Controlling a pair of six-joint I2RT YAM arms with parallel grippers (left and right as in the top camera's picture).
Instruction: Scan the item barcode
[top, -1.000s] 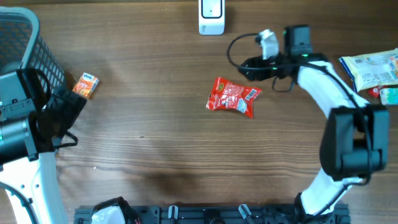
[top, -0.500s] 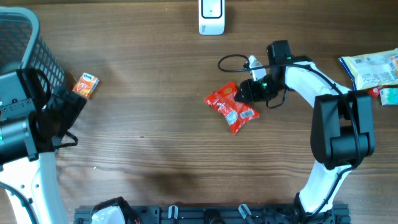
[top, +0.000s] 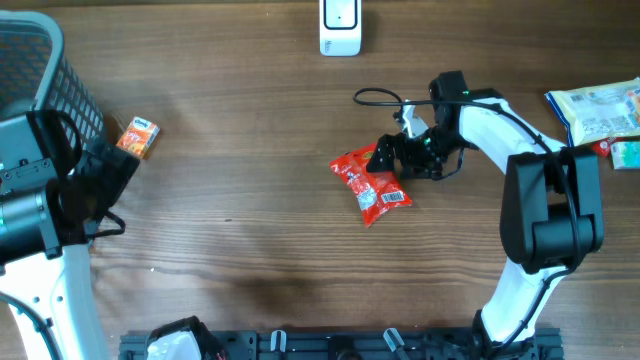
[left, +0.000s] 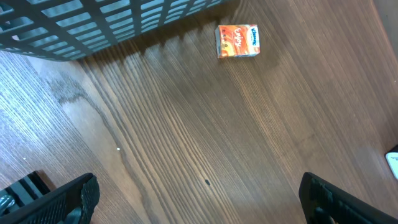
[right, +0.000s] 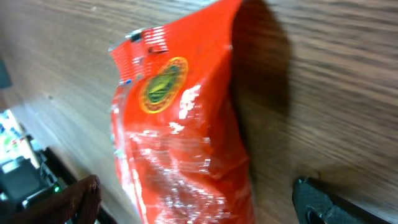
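Observation:
The item, a glossy red snack packet (top: 370, 182), lies slantwise on the wooden table just right of centre, with a white patch at its lower right corner. My right gripper (top: 388, 158) is low at the packet's upper right end. In the right wrist view the packet (right: 180, 137) lies between the open jaws of the gripper (right: 199, 208), with a gap to each finger. A white scanner (top: 340, 28) stands at the far edge. Far to the left, my left gripper (left: 199, 199) hangs open over bare wood.
A grey plastic basket (top: 45, 70) stands at the far left, with a small orange tissue box (top: 138, 137) beside it, also in the left wrist view (left: 237, 41). Pale food packets (top: 600, 110) lie at the right edge. A black cable (top: 375, 97) loops from the right wrist.
The right gripper came down and left onto the red packet, which turned from lying level to slanting and slid slightly down-left. Its jaws opened wide. The left arm stayed still.

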